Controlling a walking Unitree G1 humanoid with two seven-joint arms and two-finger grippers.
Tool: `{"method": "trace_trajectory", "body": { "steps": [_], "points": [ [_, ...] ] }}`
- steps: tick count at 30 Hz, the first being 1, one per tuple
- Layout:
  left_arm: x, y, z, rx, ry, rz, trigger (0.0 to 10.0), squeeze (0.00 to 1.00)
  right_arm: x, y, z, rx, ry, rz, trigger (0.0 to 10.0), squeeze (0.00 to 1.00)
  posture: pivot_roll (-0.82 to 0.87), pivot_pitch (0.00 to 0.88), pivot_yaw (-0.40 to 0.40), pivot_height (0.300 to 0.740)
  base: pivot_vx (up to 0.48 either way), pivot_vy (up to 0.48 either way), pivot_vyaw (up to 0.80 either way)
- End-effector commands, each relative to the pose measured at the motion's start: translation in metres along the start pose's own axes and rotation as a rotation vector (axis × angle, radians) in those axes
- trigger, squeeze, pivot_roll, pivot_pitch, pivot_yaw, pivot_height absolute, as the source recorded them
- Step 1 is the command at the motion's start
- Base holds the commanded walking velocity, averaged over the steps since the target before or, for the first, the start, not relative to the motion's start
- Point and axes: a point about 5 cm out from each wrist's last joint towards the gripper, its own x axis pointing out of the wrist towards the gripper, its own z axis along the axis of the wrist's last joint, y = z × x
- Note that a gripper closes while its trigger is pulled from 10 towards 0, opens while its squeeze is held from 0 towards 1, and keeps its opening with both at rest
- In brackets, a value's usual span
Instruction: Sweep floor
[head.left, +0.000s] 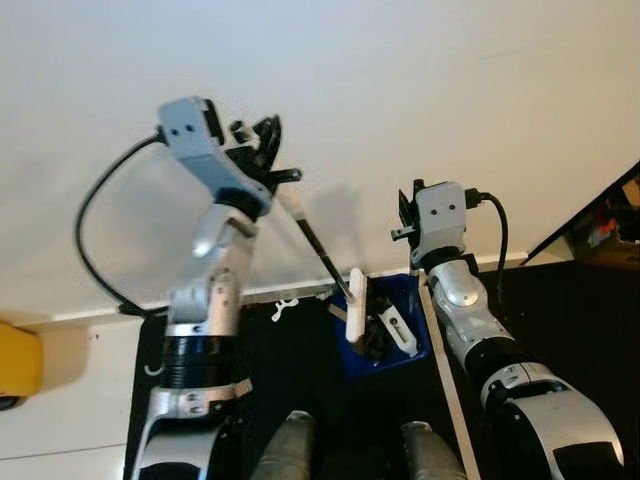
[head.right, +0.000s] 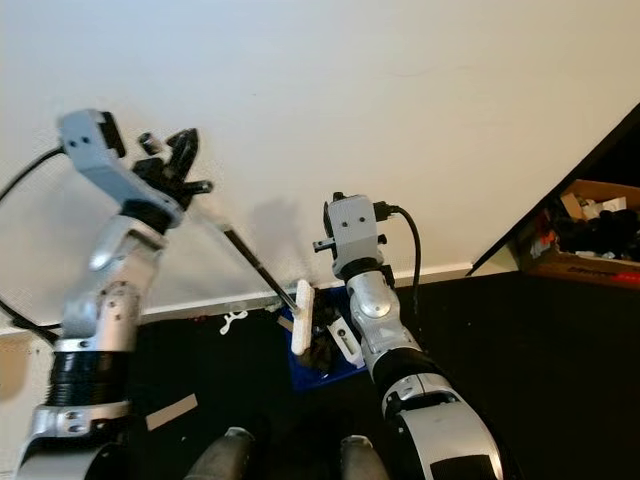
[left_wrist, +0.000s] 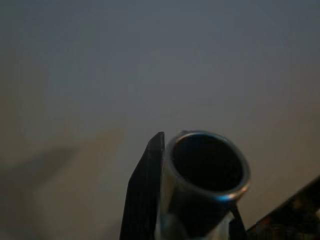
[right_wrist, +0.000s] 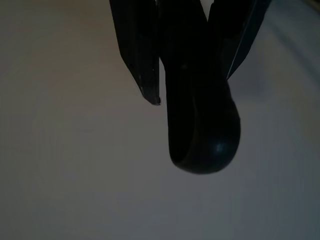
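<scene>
Hidden or unclear: the lower end of the broom handle (head.left: 318, 250) disappears behind the white brush head (head.left: 356, 308); bristles cannot be made out; the dustpan handle (right_wrist: 200, 120) shows in the right wrist view as a dark rounded end, its join to the pan hidden behind the right arm in the eye views; contents of the cardboard box (head.right: 585, 232) at the far right are too small to identify.

Left gripper (head.left: 262, 152): raised against the white wall (head.left: 380, 90); fingers clamped on the upper end of the broom handle, whose hollow metal tube mouth faces the left wrist camera, one black finger (left_wrist: 145, 190) pressed alongside it.

Right gripper (head.left: 408, 218): held up near the wall, fingers (right_wrist: 137, 50) closed on either side of the dustpan handle.

Container: blue dustpan (head.left: 385, 330) on the dark floor (head.left: 300, 370) at the baseboard, between the two arms; holds dark debris and a small white piece; the brush head rests at its left edge.

Other: white scrap (head.left: 284, 307) on the floor left of the pan; yellow object (head.left: 20, 365) cut off at the left edge.
</scene>
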Motion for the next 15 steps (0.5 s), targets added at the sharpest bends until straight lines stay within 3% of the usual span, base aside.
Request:
{"method": "trace_trajectory", "body": {
  "steps": [1,3,4,5,11,15],
  "points": [
    [-0.011,0.016,0.006,0.082,0.017,0.016,10.0,0.0,-0.012,0.005,-0.017,0.028,0.071,-0.004,10.0,0.0,0.19,0.362,0.088,0.74,0.0,0.0,0.0],
    [-0.027,0.044,0.013,0.182,0.065,0.062,10.0,0.0,-0.013,0.004,-0.018,0.029,0.073,-0.008,10.0,0.0,0.2,0.366,0.091,0.74,0.0,0.0,0.0],
    [-0.027,0.044,0.013,0.182,0.065,0.062,10.0,0.0,-0.013,0.004,-0.018,0.029,0.073,-0.008,10.0,0.0,0.2,0.366,0.091,0.74,0.0,0.0,0.0],
    [-0.036,0.06,0.018,0.233,0.099,0.098,10.0,0.0,-0.014,0.004,-0.018,0.029,0.073,-0.01,10.0,0.0,0.2,0.371,0.095,0.74,0.0,0.0,0.0],
    [-0.043,0.072,0.02,0.273,0.141,0.123,10.0,0.0,-0.014,0.004,-0.019,0.029,0.072,-0.013,10.0,0.0,0.19,0.376,0.094,0.74,0.0,0.0,0.0],
    [-0.048,0.092,0.016,0.36,0.166,0.183,10.0,0.0,-0.014,0.002,-0.018,0.025,0.068,-0.014,10.0,0.0,0.18,0.391,0.085,0.74,0.0,0.0,0.0]
  ]
}}
